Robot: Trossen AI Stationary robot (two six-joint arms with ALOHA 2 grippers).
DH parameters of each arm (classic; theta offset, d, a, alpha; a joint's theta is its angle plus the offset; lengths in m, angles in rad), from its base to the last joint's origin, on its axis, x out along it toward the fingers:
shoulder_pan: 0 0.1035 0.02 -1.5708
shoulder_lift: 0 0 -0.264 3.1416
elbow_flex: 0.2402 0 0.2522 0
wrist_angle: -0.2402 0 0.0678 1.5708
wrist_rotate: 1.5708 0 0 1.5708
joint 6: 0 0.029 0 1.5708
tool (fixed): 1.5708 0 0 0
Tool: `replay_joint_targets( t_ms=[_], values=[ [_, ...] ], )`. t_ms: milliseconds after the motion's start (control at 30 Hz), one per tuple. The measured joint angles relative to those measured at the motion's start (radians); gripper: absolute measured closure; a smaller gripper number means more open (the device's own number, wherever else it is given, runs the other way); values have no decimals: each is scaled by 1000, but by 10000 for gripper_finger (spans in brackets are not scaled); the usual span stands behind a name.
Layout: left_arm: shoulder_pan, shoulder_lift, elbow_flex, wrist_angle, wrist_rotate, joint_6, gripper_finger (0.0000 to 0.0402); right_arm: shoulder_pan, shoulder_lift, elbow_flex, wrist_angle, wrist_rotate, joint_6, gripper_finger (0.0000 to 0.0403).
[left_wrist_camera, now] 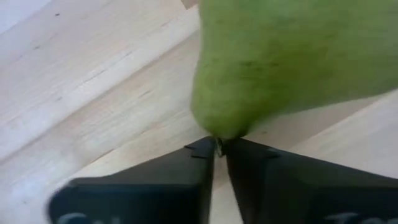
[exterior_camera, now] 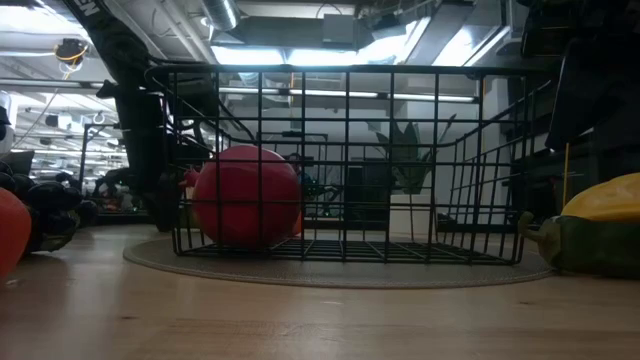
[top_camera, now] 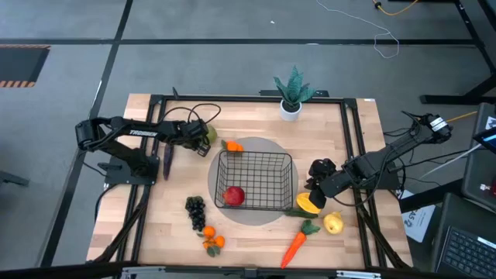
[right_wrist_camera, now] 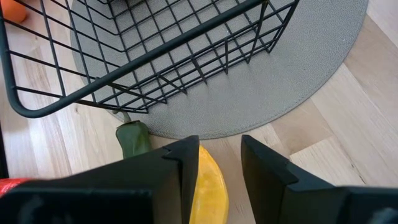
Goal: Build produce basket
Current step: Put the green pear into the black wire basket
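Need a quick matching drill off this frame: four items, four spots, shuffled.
Items:
1. red pomegranate
2. green pear
3. carrot
4. potted plant

Spots:
A. at the table's far edge, beyond the basket
B. at the left end effector, by its fingertips
C. inside the basket
D. on the bare wood near the table's front edge, beside the yellow pear

Pairs: 1-C, 2-B, 3-D, 4-A
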Motion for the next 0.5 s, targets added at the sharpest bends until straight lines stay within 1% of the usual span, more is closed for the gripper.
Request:
replay_joint_targets(
  t_ms=[67, 233, 367, 500],
  values=[
    [0, 0, 0, 0, 0, -1, 395, 0, 0, 0, 0, 0, 0, 292],
    [-16, 0, -1, -1, -4, -9, 400, 0, 0, 0, 0, 0, 0, 292],
    [-47, -3, -1, 1, -38, -1, 401, 0, 0, 0, 0, 0, 0, 292],
    [-56, -34, -5, 16, -60, -12, 401, 0, 0, 0, 0, 0, 0, 292]
  ],
)
